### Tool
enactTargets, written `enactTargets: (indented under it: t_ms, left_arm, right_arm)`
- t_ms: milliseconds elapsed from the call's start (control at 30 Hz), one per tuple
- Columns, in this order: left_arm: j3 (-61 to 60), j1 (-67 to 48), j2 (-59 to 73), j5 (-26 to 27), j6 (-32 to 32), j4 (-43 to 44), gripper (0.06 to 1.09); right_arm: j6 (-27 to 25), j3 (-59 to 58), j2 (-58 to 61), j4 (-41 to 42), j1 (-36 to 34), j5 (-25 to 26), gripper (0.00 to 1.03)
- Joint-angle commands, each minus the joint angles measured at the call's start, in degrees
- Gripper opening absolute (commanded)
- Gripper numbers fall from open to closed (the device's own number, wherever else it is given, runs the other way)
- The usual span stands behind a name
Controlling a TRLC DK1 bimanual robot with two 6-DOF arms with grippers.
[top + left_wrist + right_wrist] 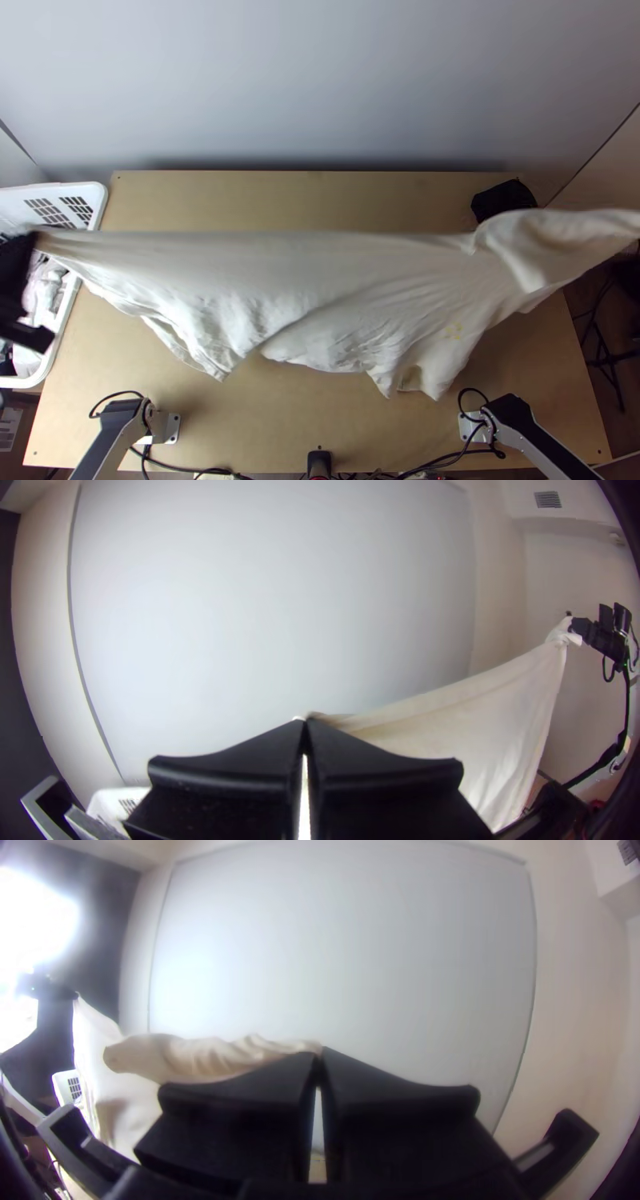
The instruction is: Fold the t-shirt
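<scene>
Hanging t-shirt (280, 280), yellow-marked in top view

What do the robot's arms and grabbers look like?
The left arm and right arm have pale grey links and black joints, with thin black cables looping by their bases. The left gripper and right gripper each have two wide, flat black fingers.

Left arm (112, 444), right arm (546, 444) raised, spread well apart; 2 sets of jaws pinched closed.
</scene>
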Motion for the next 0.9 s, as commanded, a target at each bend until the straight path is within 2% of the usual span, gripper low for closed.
enactTargets:
  t_ms: [0,133,333,600,867]
  left_arm:
    - [-13.52,-0.62,-2.67,7.48,-0.51,-6.93,0.09]
    - [-22.49,-0.98,-2.06,10.65,-0.78,-6.23,0.09]
    - [-33.47,-3.53,3.04,10.29,-3.33,6.34,0.09]
    - [-36.46,-6.43,18.77,4.76,-5.17,26.12,0.09]
    - [-34.44,-7.22,34.68,-3.42,-5.00,44.49,0.09]
  right_arm:
    - [2.74,-14.74,-5.07,-1.33,0.10,-2.85,0.03]
    - [2.48,-22.74,-5.15,3.06,1.51,-3.11,0.03]
    - [1.77,-30.91,-0.85,13.34,1.86,-3.11,0.03]
    - [-0.60,-34.34,10.93,25.91,-0.60,-3.29,0.03]
    - [-0.51,-36.27,24.82,37.78,-7.37,-7.59,0.03]
